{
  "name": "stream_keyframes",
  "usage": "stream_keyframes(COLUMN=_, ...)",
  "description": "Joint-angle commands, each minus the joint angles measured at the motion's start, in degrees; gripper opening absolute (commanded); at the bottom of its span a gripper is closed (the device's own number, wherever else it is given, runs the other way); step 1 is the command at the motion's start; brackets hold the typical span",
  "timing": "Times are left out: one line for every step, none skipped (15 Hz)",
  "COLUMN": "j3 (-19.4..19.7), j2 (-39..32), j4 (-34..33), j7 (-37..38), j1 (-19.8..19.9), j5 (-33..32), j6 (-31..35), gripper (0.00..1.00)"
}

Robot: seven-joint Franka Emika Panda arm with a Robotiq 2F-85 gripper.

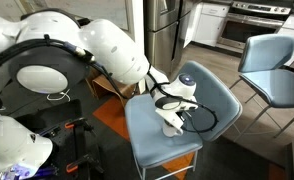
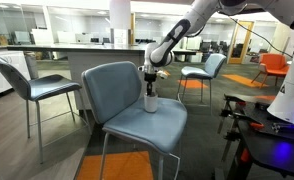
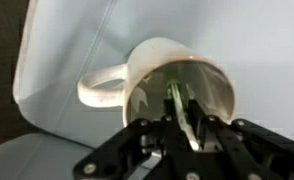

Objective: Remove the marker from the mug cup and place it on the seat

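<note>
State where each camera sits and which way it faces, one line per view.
Exterior view: high, close beside the robot, looking down along the white arm at the seat.
Exterior view: farther off, near chair height, facing the seat's front; the arm reaches in from upper right.
Wrist view: looking past the gripper into the mug cup holding the marker.
Shared: both exterior views show the gripper over the mug cup.

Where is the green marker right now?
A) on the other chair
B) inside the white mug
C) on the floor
B: the wrist view shows the green marker inside the white mug, with the gripper at the mug's mouth.
</note>
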State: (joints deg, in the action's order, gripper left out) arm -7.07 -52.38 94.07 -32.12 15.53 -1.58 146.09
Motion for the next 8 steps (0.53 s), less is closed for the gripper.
stream_keyframes(j3=0.7, j2=6.6, j4=7.4, j7=1.9, j1=-0.6, j5=-0.5, j6=-0.2, gripper=0.05)
stream_keyframes(j3=0.8, j2=8.2, j4=9.0, j7=2.0, j1=-0.7, j5=-0.5, j6=0.2, gripper=0.05)
stream_keyframes(j3=1.0, j2=9.6, j4=10.4, j7=2.2, j1=-1.0, j5=-0.6, j6=0.4, gripper=0.05)
stream_keyframes(j3=1.0, j2=11.0, j4=11.7, j7=2.0, j1=-1.0, j5=-0.6, j6=0.8, gripper=0.05)
stream_keyframes(j3=1.4, j2=12.5, j4=12.9, j7=2.4, j1=-1.5, j5=-0.9, j6=0.9, gripper=0.05)
stream_keyframes(j3=1.7, j2=13.9, j4=13.9, j7=2.6, j1=-2.0, j5=-1.2, j6=0.9, gripper=0.05)
stream_keyframes(j3=2.1, j2=15.3, j4=14.6, j7=3.0, j1=-2.7, j5=-1.7, j6=0.5, gripper=0.05)
stream_keyframes(j3=3.1, j2=16.6, j4=15.3, j7=4.0, j1=-3.9, j5=-2.8, j6=0.3, gripper=0.05)
